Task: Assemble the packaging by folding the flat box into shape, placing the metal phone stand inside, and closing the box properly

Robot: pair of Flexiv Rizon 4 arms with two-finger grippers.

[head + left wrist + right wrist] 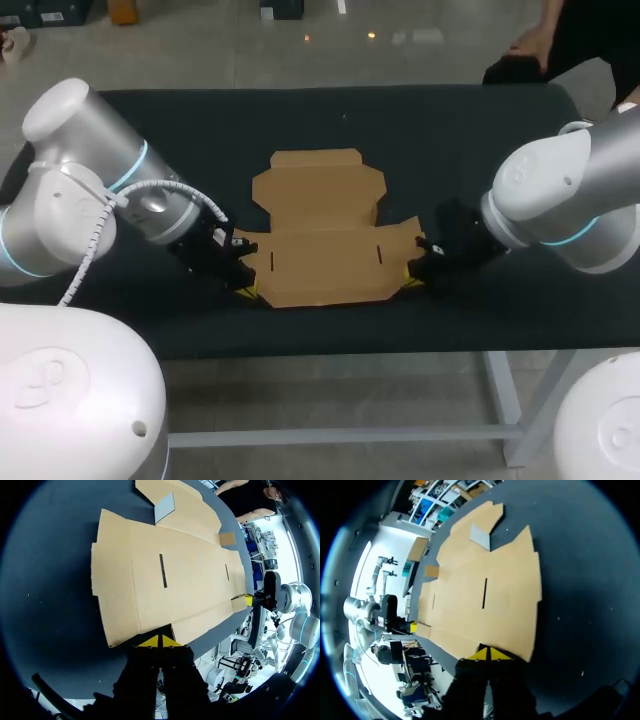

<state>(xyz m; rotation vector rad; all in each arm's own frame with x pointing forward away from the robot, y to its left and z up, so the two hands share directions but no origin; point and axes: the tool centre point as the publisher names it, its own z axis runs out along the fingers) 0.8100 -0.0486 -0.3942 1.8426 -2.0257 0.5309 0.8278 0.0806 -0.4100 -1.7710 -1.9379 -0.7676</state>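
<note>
Flat box lies unfolded. My left gripper and right gripper touch its opposite end edges, fingers almost closed.

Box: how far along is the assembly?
Done: nothing. The box lies flat and unfolded on the table. In hand: the left gripper and right gripper, both with tips almost together, sit at its near corners, one on each side. Left: all the folding, loading and closing.
</note>
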